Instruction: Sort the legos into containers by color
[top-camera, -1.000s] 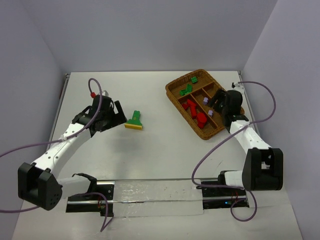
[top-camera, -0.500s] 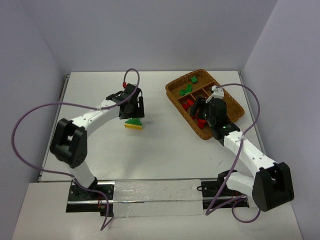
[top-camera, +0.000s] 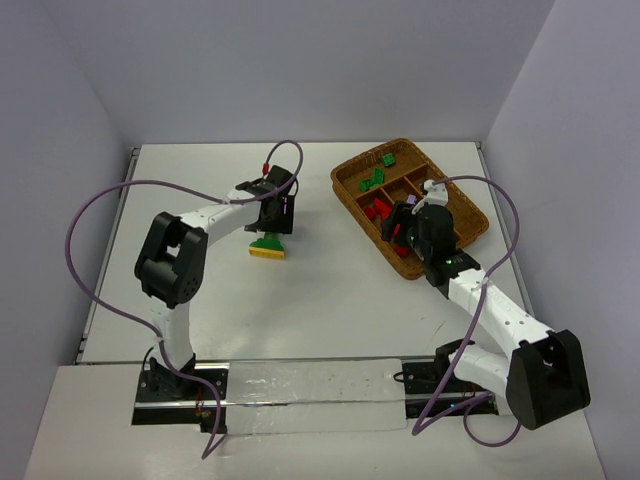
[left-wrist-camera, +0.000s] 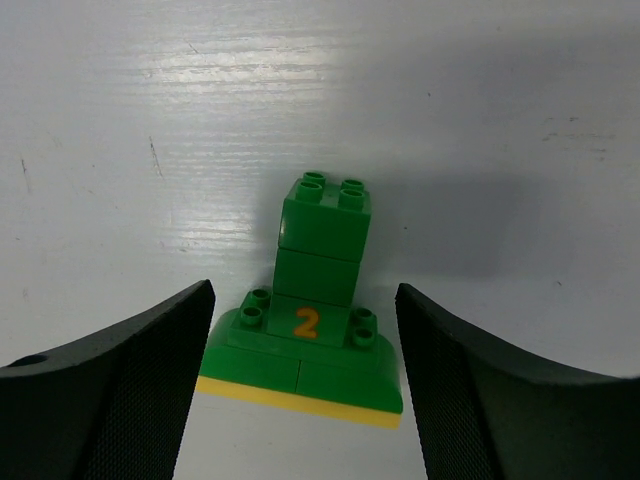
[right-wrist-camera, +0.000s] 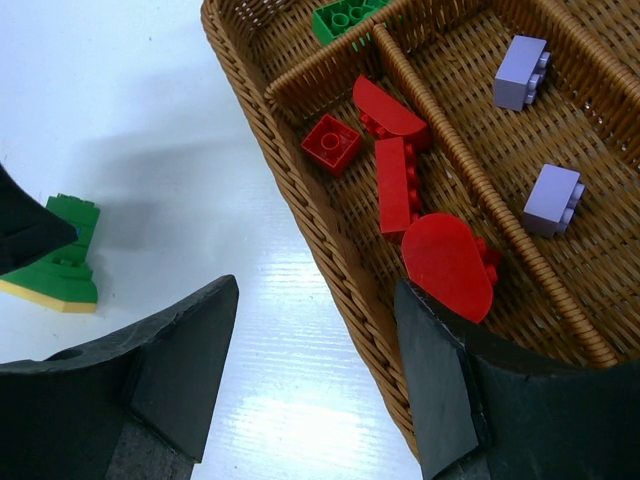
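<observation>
My left tool (top-camera: 272, 214) has swung in from the far left. It now hangs wide open over the green brick stack (left-wrist-camera: 322, 235), one finger on each side, gripping nothing. My right tool (right-wrist-camera: 315, 290), partly open and empty, has shifted to the tray (right-wrist-camera: 300, 200) rim by the red section. The stack lies on the worktop (top-camera: 330, 300), apart from the tray. Inside the tray, red bricks (right-wrist-camera: 397, 185) fill one long section, two lilac bricks (right-wrist-camera: 553, 198) sit in the next, and green bricks (right-wrist-camera: 345, 18) lie beyond.

The white table (top-camera: 320, 300) carries a wicker tray (top-camera: 474, 214) at two o'clock and, just nine o'clock of centre, a green brick stack (top-camera: 267, 244), seemingly yellow-based.
</observation>
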